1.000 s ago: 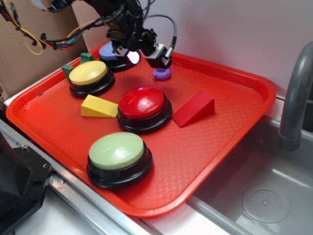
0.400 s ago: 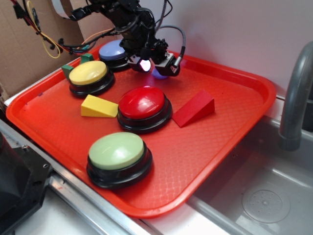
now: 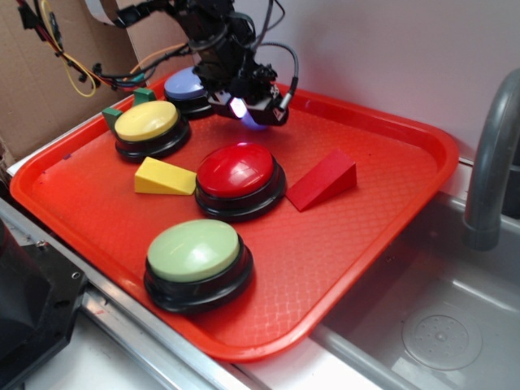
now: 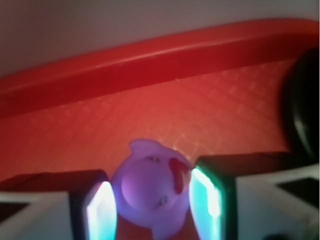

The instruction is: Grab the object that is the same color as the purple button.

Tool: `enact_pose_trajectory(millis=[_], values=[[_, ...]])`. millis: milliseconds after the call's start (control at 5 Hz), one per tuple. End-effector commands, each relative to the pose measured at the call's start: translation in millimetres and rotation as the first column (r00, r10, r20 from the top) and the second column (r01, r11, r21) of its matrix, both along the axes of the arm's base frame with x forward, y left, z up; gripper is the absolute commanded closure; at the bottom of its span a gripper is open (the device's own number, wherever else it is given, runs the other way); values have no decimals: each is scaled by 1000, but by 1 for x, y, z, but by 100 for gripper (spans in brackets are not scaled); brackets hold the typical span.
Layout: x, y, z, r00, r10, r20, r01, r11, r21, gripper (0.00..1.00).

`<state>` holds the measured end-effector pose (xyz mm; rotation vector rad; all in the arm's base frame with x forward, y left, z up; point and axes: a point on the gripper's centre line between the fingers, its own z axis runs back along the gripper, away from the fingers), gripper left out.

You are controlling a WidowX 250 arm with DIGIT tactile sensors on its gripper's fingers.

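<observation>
Sitting on one red tray [image 3: 382, 236], nearest to farthest: one green button [image 3: 195, 252], one red button [image 3: 237, 172] flanked by one yellow wedge [image 3: 162, 177] and one red wedge [image 3: 323, 180], then one yellow button [image 3: 147, 122]. Standing behind the yellow button: the purple button [image 3: 184, 84]. Hovering just right of it at the tray's back: one gripper [image 4: 150, 202], fingers closing around the single purple duck [image 4: 150, 192], full contact being impossible to confirm.

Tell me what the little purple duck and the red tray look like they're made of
The purple duck looks like glossy moulded plastic or rubber: smooth rounded body, soft sheen, painted red beak. The red tray looks like hard plastic with a matte finish: a fine embossed grid covers its floor, and the raised rim is smooth.
</observation>
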<state>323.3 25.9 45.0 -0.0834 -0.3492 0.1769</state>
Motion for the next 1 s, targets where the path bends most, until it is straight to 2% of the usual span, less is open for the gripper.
enact_pose_trajectory(millis=[0, 200, 400, 600, 800], values=[[-25, -2, 83, 998, 3, -55, -8, 996, -85, 100], [-55, -3, 106, 995, -7, -95, -3, 995, -102, 100], [-77, -4, 120, 987, 12, -157, -22, 998, -57, 100], [-97, -6, 128, 984, 31, -178, -40, 998, -48, 100], [-100, -10, 138, 991, 71, -113, -59, 993, 100, 100]])
